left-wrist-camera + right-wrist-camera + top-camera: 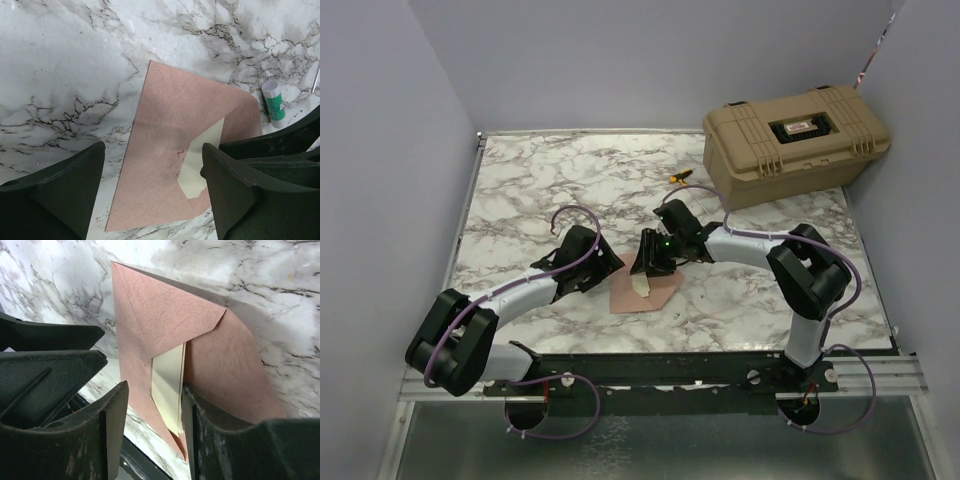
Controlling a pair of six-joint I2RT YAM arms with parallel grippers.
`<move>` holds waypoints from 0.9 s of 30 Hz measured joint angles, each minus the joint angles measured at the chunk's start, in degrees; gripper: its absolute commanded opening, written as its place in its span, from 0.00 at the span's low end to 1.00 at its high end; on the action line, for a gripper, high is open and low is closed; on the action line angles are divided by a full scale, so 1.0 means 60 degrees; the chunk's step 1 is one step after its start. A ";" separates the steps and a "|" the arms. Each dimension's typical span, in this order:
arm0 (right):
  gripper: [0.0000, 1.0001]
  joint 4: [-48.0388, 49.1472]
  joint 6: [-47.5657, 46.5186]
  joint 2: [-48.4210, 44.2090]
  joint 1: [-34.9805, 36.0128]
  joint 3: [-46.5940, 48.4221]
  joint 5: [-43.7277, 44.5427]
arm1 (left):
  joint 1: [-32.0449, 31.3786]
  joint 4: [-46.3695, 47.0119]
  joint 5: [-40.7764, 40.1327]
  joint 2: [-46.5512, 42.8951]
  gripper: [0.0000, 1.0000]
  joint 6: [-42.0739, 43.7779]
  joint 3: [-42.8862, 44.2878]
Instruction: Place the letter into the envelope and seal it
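Observation:
The salmon-tan envelope (655, 296) (170, 125) (160, 315) lies flat on the marble table, its pointed flap (225, 370) folded partly over the body. The letter (200, 160) (167, 380) is tucked inside; only a pale cream strip of it shows in the gap under the flap. My right gripper (650, 270) (154, 390) hangs over that strip with its jaws apart, its right finger (200, 430) against the flap's edge and nothing clamped. Wide open, my left gripper (605, 262) (152, 150) hovers above the envelope's left half, close beside the right one.
A white and green glue stick (274, 102) lies on the table just beyond the envelope. A tan hard case (795, 140) stands at the back right. A small orange and yellow object (677, 178) lies to the left of the case. Grey walls close in the table.

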 measured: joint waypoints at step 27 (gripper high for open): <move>0.41 -0.0739 -0.0736 0.0040 0.0390 0.0029 0.0692 | 0.0127 -0.0069 0.0612 0.0091 0.67 0.0364 -0.0022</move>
